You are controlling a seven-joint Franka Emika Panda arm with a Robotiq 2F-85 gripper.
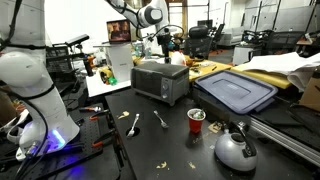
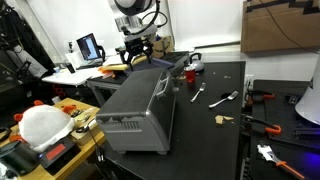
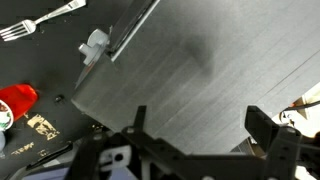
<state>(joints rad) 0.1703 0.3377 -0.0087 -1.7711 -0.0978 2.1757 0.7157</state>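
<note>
A grey toaster oven (image 1: pixel 160 80) stands on the black table (image 1: pixel 150 150); its long top also shows in an exterior view (image 2: pixel 140 105). My gripper (image 1: pixel 165 45) hangs just above the oven's top (image 3: pixel 200 70), over the far end in an exterior view (image 2: pixel 137 55). In the wrist view the gripper (image 3: pixel 200 115) stands open, with its two dark fingers (image 3: pixel 262 118) wide apart and only the oven's metal top between them. Nothing is held. The oven's door handle (image 3: pixel 95 45) shows at the edge of its top.
A red cup (image 1: pixel 197 120), a fork (image 1: pixel 160 119) and a spoon (image 1: pixel 134 124) lie on the table in front of the oven. A metal kettle (image 1: pixel 235 148) and a blue bin lid (image 1: pixel 235 92) sit beside them. My own white arm (image 1: pixel 35 90) stands nearby.
</note>
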